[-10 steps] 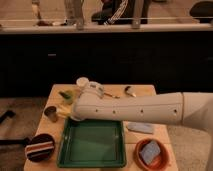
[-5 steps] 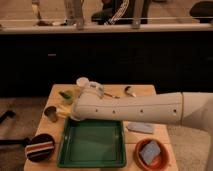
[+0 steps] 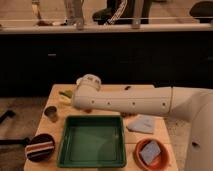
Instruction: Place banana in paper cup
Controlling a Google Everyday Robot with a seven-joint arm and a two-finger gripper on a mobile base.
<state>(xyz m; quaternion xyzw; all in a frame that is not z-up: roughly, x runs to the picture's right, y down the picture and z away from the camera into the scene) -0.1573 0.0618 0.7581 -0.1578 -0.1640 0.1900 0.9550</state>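
My white arm [image 3: 135,102] reaches from the right across the back of the small wooden table [image 3: 165,135], with its elbow at the left back. My gripper's yellow fingers show just left of this arm's end, over the table's back left. A yellow-green shape [image 3: 64,97] peeks out just left of the elbow; I cannot tell whether it is the banana. A white round form [image 3: 90,79] sits on top of the elbow; I cannot tell whether it is the paper cup or part of the arm.
A green tray [image 3: 65,150] lies at the front middle. A dull grey-brown cup [image 3: 50,113] stands at the left. A striped bowl [image 3: 40,147] is front left. An orange bowl [image 3: 141,159] with a blue sponge is front right. A pale packet [image 3: 142,124] lies right of the tray.
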